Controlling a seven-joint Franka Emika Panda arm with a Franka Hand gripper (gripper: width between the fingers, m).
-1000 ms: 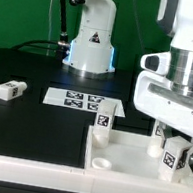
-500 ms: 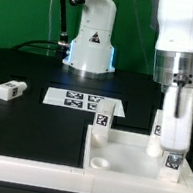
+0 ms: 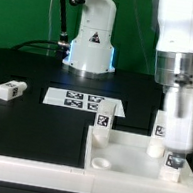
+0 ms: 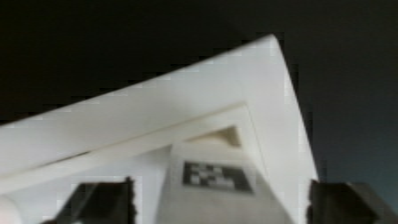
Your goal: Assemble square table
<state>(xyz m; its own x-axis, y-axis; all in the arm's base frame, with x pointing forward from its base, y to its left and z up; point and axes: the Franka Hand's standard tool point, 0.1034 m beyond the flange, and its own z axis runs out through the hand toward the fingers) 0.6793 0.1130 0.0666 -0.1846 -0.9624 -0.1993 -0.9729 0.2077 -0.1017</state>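
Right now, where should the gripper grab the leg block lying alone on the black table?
Probably across the long sides of the leg block, near its middle, coming down from above: it lies on its side with nothing touching it.

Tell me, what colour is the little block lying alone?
The leg block is white with a black-patterned tag; clearest in exterior view.
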